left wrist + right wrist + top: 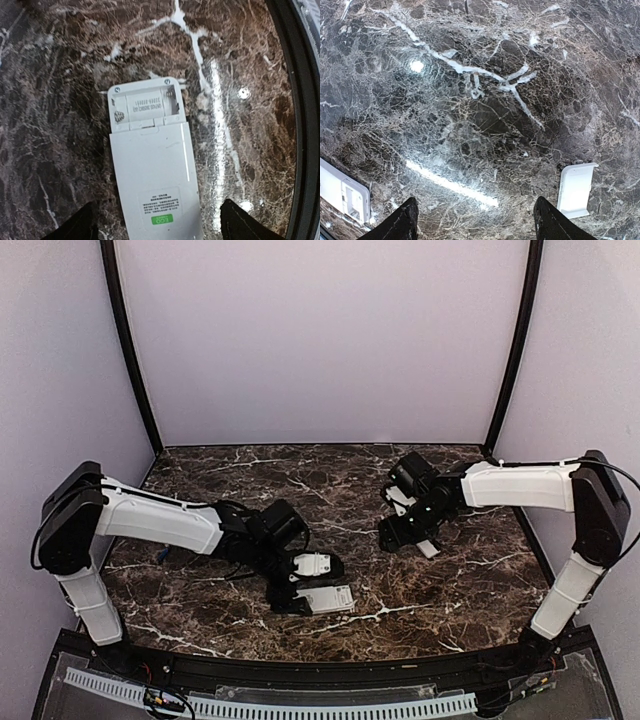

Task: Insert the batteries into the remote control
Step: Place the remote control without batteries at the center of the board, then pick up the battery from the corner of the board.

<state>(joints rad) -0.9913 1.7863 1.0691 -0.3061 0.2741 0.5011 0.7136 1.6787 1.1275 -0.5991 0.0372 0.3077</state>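
Observation:
The remote control (152, 175) lies back-up on the marble table, white with a green label. Its battery compartment (145, 105) is open and empty. In the top view the remote (328, 598) lies front centre. My left gripper (160, 225) is open, with one finger on each side of the remote's near end, low over it; it also shows in the top view (298, 592). My right gripper (476, 220) is open and empty above bare table, right of centre in the top view (402, 535). The white battery cover (576, 189) lies just right of it. The blue batteries lie at the left of the table in the top view.
The dark marble table (330, 490) is walled at the back and sides. The battery cover (428, 548) lies right of centre. A white piece with a recess (342, 192) shows at the lower left edge of the right wrist view; I cannot tell what it is.

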